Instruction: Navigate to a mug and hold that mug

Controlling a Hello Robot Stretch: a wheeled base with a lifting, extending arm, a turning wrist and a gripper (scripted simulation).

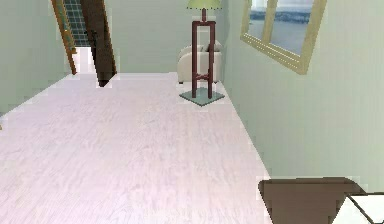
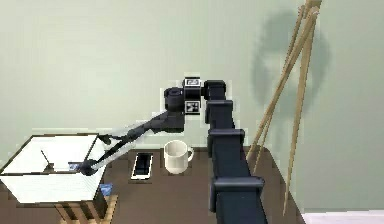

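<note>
A white mug (image 2: 178,156) stands on a dark brown tabletop (image 2: 190,185), just left of the arm's dark bar. The gripper (image 2: 93,152) reaches out toward the arm side view's left, its dark body up near the two white marker squares. Its thin fingers (image 2: 125,133) end in front of a white open-topped lampshade (image 2: 45,168), so I cannot tell whether it holds anything. The mug sits on the table to the right of the fingertips, below the gripper's body.
A flat dark-screened phone-like slab (image 2: 142,165) lies left of the mug. Wooden poles (image 2: 285,95) lean against the green wall. In the forward view, pale floor runs to an open door (image 1: 97,40), a lamp stand (image 1: 204,60) and a cream armchair (image 1: 188,64); the table corner (image 1: 305,195) is at bottom right.
</note>
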